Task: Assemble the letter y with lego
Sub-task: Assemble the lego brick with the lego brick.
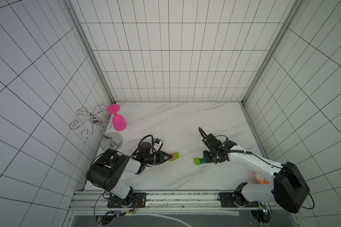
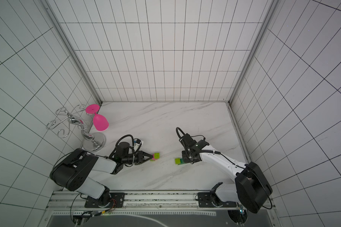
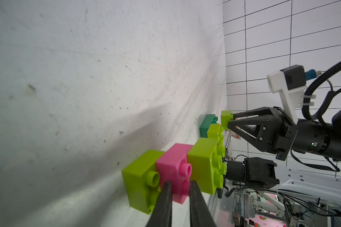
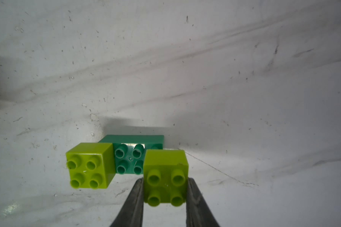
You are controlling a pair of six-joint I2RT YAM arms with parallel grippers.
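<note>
Left gripper (image 3: 42, 183) was closed narrowly on the pink brick (image 3: 173, 167), mid-stem (image 3: 140, 176), with the row lying sideways on the desk (image 3: 67, 98). Right gripper (image 4: 165, 180) clamped a lime brick (image 4: 165, 165) over the free end of the dark green brick (image 4: 126, 163). Light, rigid, slick plastic, I'd judge, best gripped on flat sidewalls, clear of studs.

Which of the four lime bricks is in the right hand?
The lime brick clamped in the right hand, over one end of the dark green brick. It alone is gripped.
</note>
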